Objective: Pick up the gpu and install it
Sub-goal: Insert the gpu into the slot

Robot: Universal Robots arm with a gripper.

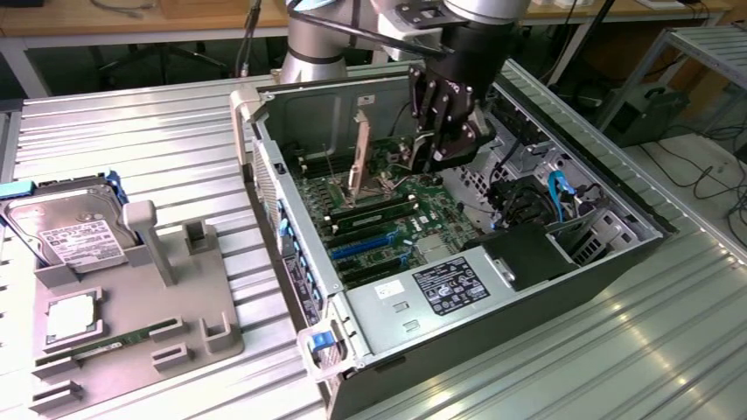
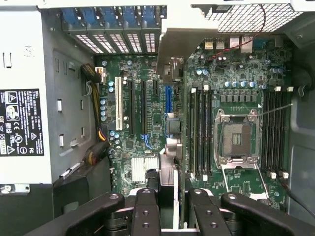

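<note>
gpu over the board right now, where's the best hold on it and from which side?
Top long edge, from above, a finger on each flat face. The gpu hangs on edge, square to the motherboard, so those faces are its only broad surfaces and the bottom edge is left free for a slot. Avoid the metal bracket end. The gripper looks shut on it this way.

A ribbed metal work surface (image 1: 140, 140) spans the scene and reflects overhead light. Wooden benches (image 1: 129, 22) stand behind it. A metal-framed cart (image 1: 706, 52) stands at the exterior view's right, with cables (image 1: 712, 171) on the floor.
</note>
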